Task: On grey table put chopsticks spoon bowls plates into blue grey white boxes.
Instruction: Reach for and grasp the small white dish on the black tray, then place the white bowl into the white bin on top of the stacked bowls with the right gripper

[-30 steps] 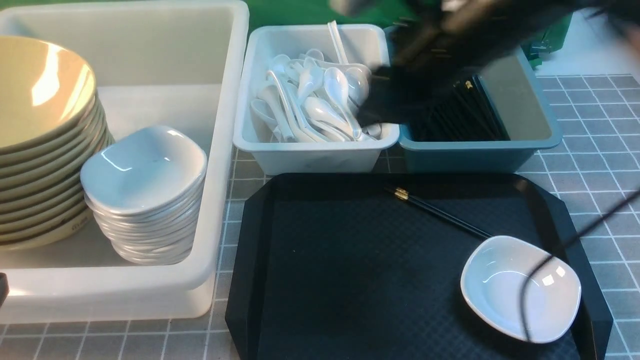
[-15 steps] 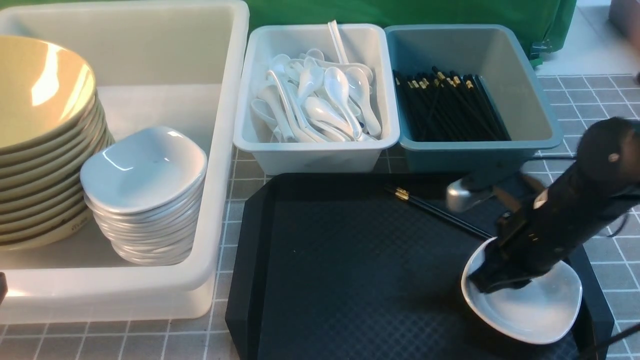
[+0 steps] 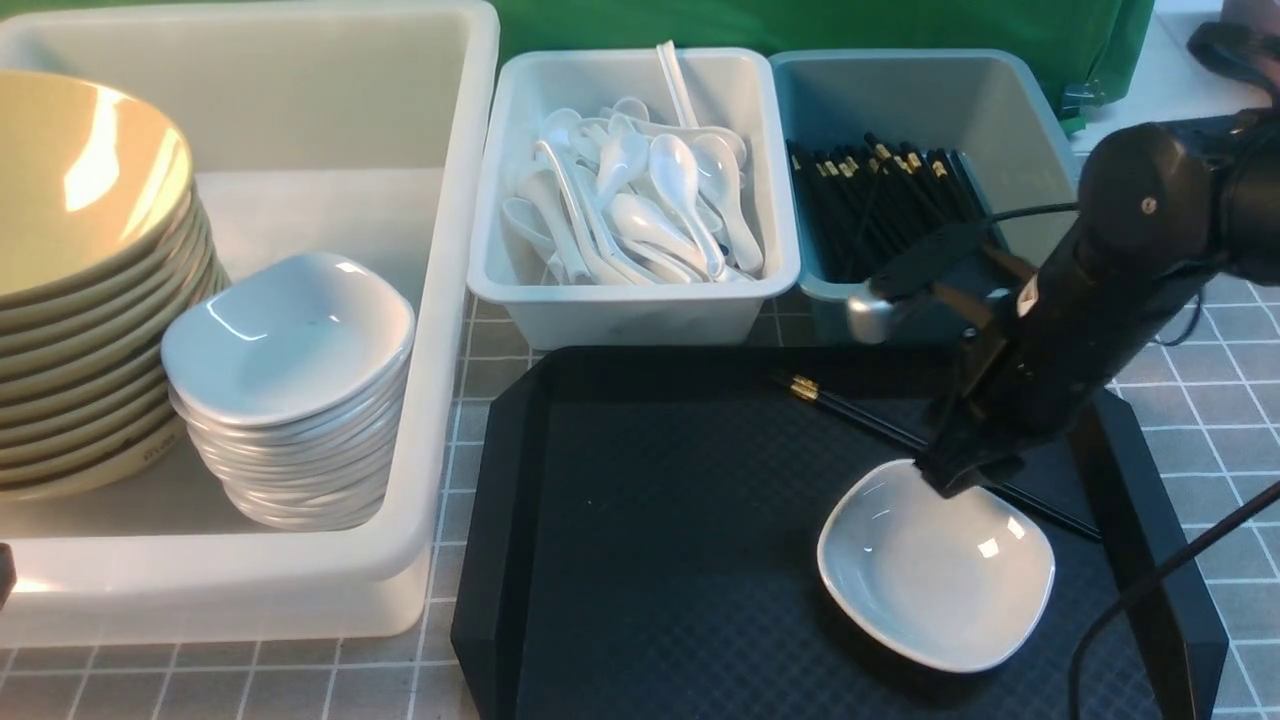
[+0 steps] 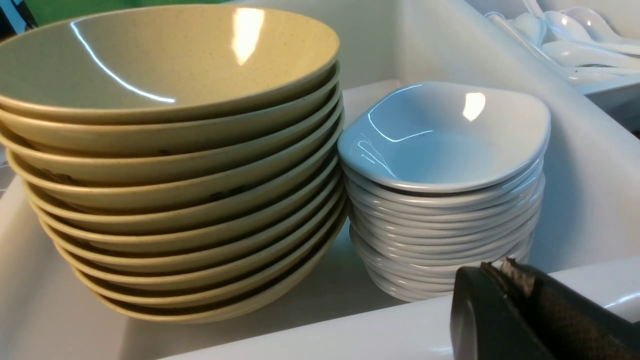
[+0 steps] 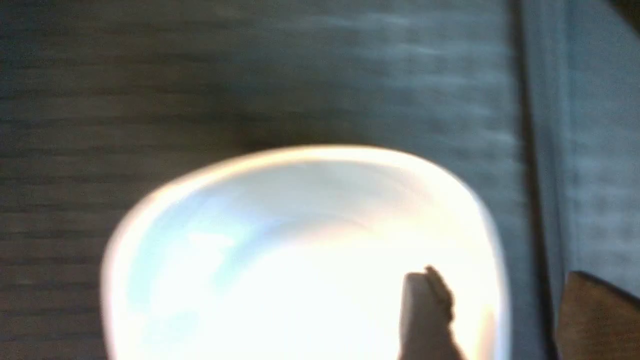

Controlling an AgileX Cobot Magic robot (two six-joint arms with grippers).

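One white plate (image 3: 935, 575) lies on the black tray (image 3: 680, 530). My right gripper (image 3: 960, 478) is down at its far rim. In the right wrist view the right gripper (image 5: 502, 280) is open, one finger inside the plate (image 5: 300, 250) and one outside the rim. A pair of chopsticks (image 3: 860, 418) lies on the tray behind the plate, partly under the arm. My left gripper (image 4: 500, 267) is shut and empty at the near rim of the white tub (image 3: 300, 100), which holds stacked bowls (image 3: 80, 260) and plates (image 3: 290, 390).
The grey-white bin (image 3: 620, 315) holds several spoons (image 3: 640, 200). The blue bin (image 3: 930, 90) holds several chopsticks (image 3: 890, 205). Both stand on the grey table (image 3: 1230, 400) behind the tray. A black cable (image 3: 1180, 560) hangs over the tray's right corner.
My right arm swung from over the bins down to the tray. The plate has slid left across the tray, and the gripper now sits at its far rim.
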